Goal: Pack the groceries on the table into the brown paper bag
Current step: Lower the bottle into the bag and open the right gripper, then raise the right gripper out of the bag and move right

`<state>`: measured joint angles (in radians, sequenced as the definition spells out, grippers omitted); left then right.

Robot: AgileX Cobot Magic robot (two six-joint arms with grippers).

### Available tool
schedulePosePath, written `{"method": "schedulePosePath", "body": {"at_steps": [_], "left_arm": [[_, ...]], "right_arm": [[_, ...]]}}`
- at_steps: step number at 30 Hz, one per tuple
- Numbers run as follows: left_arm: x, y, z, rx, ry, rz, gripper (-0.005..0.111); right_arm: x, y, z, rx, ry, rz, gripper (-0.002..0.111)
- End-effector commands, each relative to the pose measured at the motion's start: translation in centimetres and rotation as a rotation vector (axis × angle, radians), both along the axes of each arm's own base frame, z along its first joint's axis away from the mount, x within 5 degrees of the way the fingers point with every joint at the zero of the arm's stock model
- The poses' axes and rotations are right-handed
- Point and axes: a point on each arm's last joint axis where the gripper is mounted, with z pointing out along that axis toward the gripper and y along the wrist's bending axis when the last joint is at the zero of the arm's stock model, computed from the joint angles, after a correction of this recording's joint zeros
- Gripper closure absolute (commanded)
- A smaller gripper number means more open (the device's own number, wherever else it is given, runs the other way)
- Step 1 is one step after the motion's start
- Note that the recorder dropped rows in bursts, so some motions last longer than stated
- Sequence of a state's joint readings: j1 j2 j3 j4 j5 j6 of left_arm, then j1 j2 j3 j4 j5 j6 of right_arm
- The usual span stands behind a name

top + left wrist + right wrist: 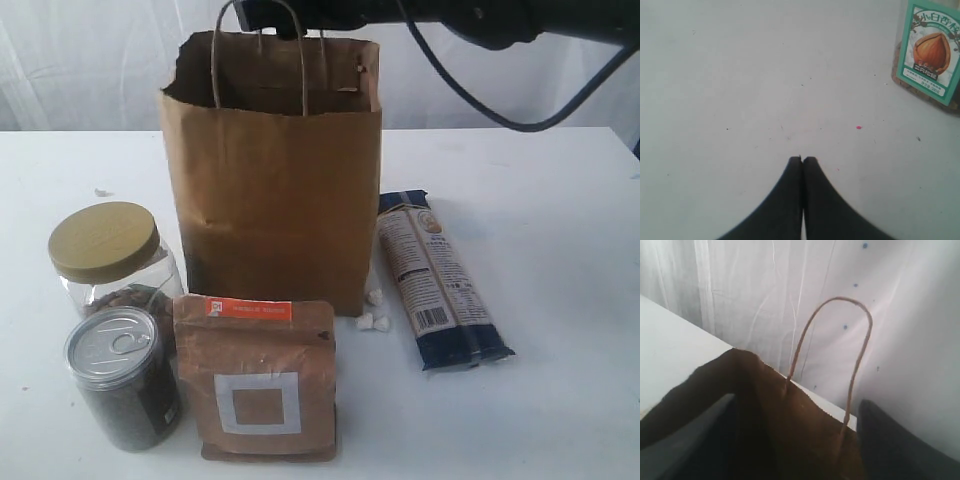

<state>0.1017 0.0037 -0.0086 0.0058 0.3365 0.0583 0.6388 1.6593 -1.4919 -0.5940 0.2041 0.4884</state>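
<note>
Right pincer [795,415] spread, empty, over the brown paper bag [275,200] mouth, frame centre-top. Left pincer [802,161] pressed together over the worktop [740,75]. Risk: a finger snags the cord handle [860,340] on exit and tips the bag onto the brown pouch [262,380].

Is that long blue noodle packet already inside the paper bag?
No, the noodle packet lies flat on the table beside the brown paper bag, fully outside it.

Gold-lidded jar [105,250], pull-tab jar [122,385], pouch [258,390], noodle packet [440,280], bag [275,200]: one each.
</note>
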Motion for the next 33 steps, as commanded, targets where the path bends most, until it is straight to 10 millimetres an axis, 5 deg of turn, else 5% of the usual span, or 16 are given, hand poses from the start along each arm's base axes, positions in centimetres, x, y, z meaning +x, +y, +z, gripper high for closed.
{"method": "schedulePosePath", "body": {"at_steps": [1, 15, 27, 33], "left_arm": [[0.0, -0.1, -0.3, -0.013, 0.009, -0.007, 0.107], [0.0, -0.1, -0.3, -0.013, 0.009, -0.007, 0.107], [0.0, -0.1, -0.3, -0.013, 0.009, -0.007, 0.107], [0.0, -0.1, -0.3, -0.013, 0.009, -0.007, 0.107]], "right_arm": [[-0.7, -1.1, 1.9, 0.002, -0.053, -0.006, 0.045], [-1.7, -3.1, 1.4, -0.049, 0.139, -0.151, 0.045], [-1.6, -2.3, 1.0, 0.038, 0.183, -0.123, 0.045], [0.0, -1.4, -1.2, -0.066, 0.160, -0.115, 0.045]]}}
